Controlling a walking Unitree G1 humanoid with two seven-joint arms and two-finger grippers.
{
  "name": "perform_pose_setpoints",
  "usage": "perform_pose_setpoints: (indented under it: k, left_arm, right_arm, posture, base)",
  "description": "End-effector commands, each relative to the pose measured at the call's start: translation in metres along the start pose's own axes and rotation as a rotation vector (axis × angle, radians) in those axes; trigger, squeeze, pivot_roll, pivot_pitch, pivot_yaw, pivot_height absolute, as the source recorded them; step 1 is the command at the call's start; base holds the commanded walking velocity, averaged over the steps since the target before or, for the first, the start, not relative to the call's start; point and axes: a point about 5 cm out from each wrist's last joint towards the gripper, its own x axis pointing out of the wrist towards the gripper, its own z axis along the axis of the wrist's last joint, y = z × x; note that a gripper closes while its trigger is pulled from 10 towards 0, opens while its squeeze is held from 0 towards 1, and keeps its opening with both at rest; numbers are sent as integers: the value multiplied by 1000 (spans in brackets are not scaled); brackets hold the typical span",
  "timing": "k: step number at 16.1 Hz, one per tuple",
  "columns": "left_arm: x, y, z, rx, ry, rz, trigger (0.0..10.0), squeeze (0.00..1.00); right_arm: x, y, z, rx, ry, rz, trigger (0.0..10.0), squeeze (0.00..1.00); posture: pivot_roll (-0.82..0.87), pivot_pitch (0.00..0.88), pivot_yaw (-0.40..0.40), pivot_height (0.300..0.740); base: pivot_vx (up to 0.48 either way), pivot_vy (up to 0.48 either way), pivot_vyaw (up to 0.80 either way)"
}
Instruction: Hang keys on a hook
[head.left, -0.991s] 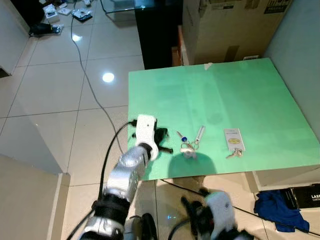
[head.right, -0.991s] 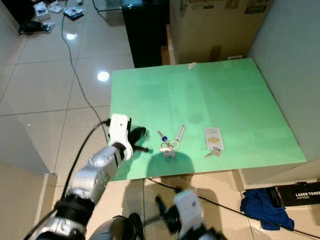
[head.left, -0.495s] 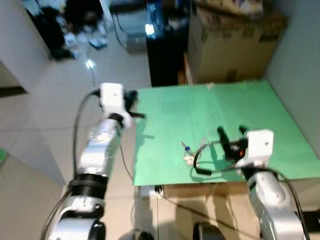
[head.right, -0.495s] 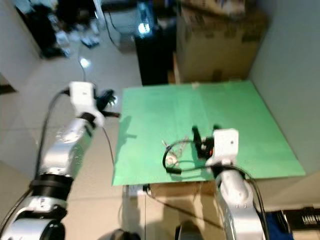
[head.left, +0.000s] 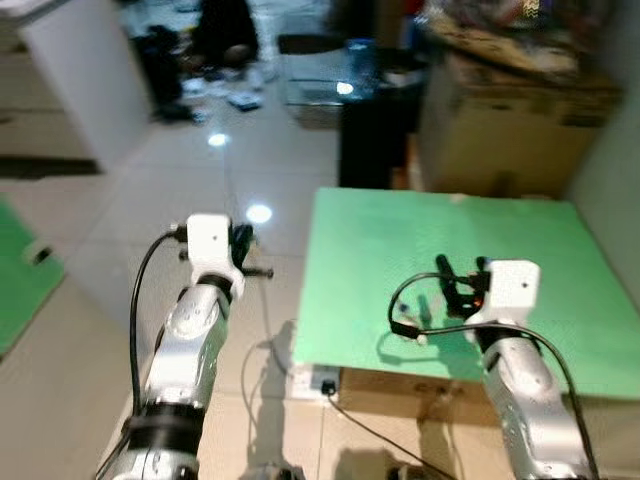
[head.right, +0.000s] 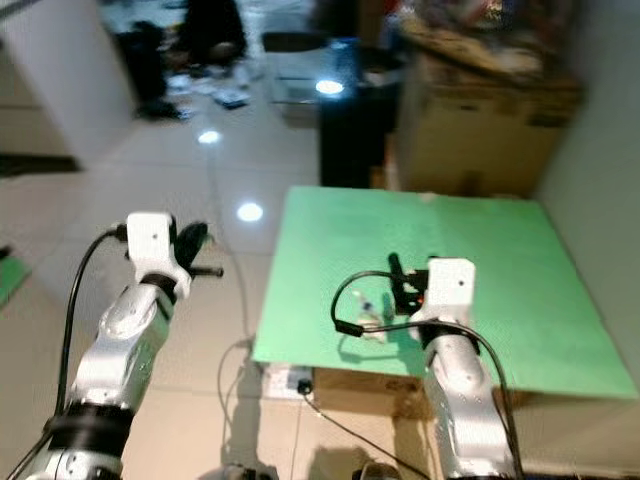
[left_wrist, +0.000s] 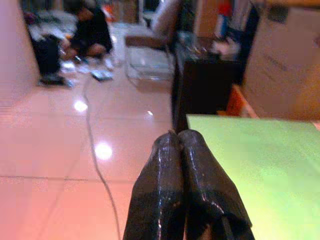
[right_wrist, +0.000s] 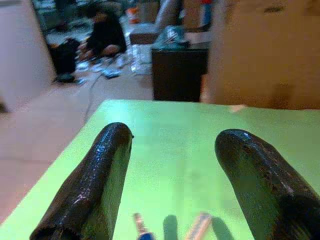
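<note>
Two grippers up, neither carrying anything. Right gripper (right_wrist: 170, 175): fingers wide apart, poised over keys (right_wrist: 141, 231) lying on green table (head.left: 520, 230) nr front edge. Left gripper (left_wrist: 184, 150): fingers pressed together, held off table's left side over tile floor (head.left: 130, 230). Task barely begun: keys not yet grasped, hook not sighted. Beyond: black cabinet (head.left: 375, 140), cardboard box (head.left: 510, 130), floor cable (left_wrist: 97, 165), far clutter blurred.

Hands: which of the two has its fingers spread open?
The right hand, held over the green table; the left hand's fingers are pressed together beside the table.
</note>
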Motion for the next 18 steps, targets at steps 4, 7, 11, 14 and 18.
perform_pose_setpoints:
  k: [4,7,11,14,18]
  left_arm:
    - [-11,15,-18,20,72,65,10000,0]
    - [-10,16,-26,13,90,99,10000,0]
    - [-23,21,-31,16,84,120,10000,0]
    - [-18,15,-26,41,63,84,10000,0]
    - [-42,20,-35,111,134,-9,10000,0]
  right_arm:
    - [12,9,0,23,-11,64,10000,106]
    - [17,11,0,74,-13,87,10000,122]
    - [17,7,-5,100,-3,81,10000,176]
    - [15,10,-7,99,-3,92,10000,282]
    - [-14,0,-16,55,11,69,10000,365]
  posture:
    - [-63,0,30,740]
    - [-39,0,6,740]
    - [-35,0,6,740]
    - [-41,0,13,740]
    - [-56,0,23,740]
  base:
    - [0,0,100]
    - [0,0,0]
    - [-306,373,0]
    - [-344,339,0]
    - [-361,320,0]
